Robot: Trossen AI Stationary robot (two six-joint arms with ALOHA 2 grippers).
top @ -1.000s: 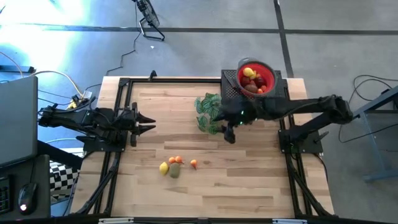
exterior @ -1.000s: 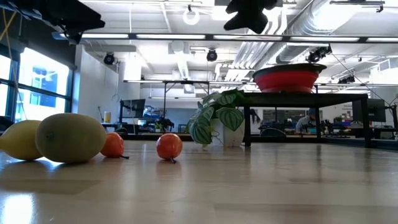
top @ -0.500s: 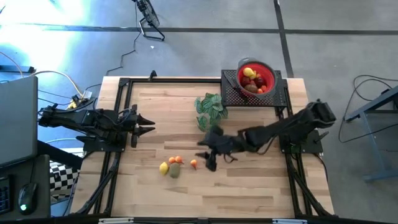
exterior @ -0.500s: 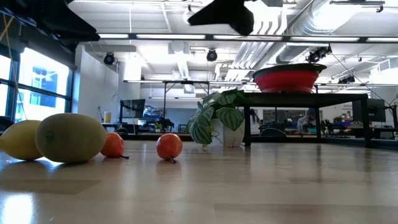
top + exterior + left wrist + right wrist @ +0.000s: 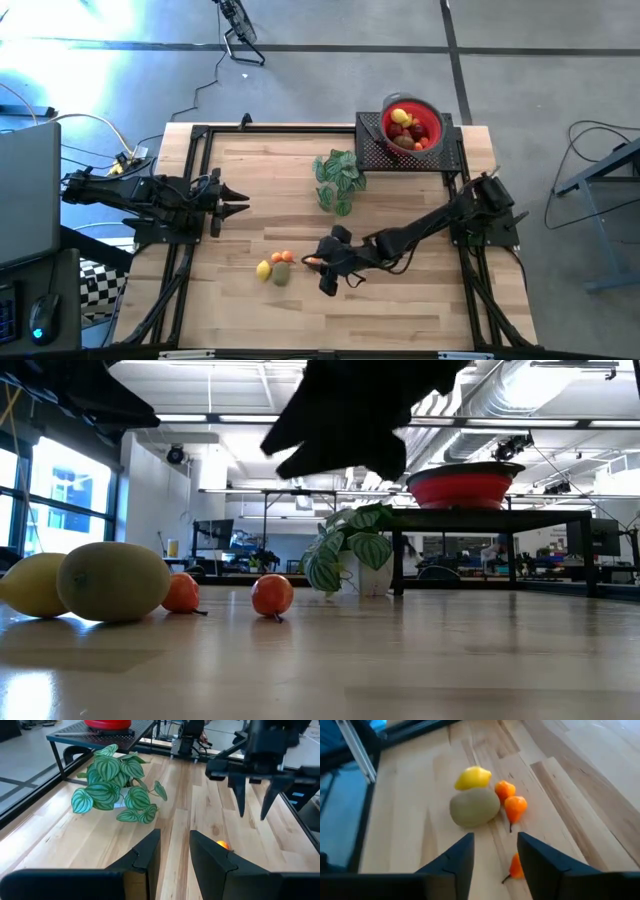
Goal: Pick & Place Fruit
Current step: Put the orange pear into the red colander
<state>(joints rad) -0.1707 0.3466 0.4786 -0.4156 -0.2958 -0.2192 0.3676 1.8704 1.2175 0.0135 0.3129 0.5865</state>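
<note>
Hovering over the near middle of the desk (image 5: 400, 310), the right hand (image 5: 322, 271) has its two fingers spread with nothing between them, pointing down at a lone small orange fruit (image 5: 516, 865) that sits just inside the gap. That aim suggests this piece is the next pick; I judge the hand must drop lower before pinching.

Just to the left lies the rest of the loose fruit: a yellow lemon (image 5: 264, 268), a brown-green piece (image 5: 281, 273) touching it, and two orange pieces (image 5: 282, 257) close behind, bunched so that the lone fruit is the easiest to reach cleanly.

At the left edge, the left hand (image 5: 238, 200) waits, fingers slightly parted and holding nothing.

Farther back stands a leafy plant sprig (image 5: 337, 180), no part of the job. Farthest, at the far right, a red bowl (image 5: 431, 118) rests on a raised black mesh stand (image 5: 372, 150), already holding several fruits, plainly the drop-off.
</note>
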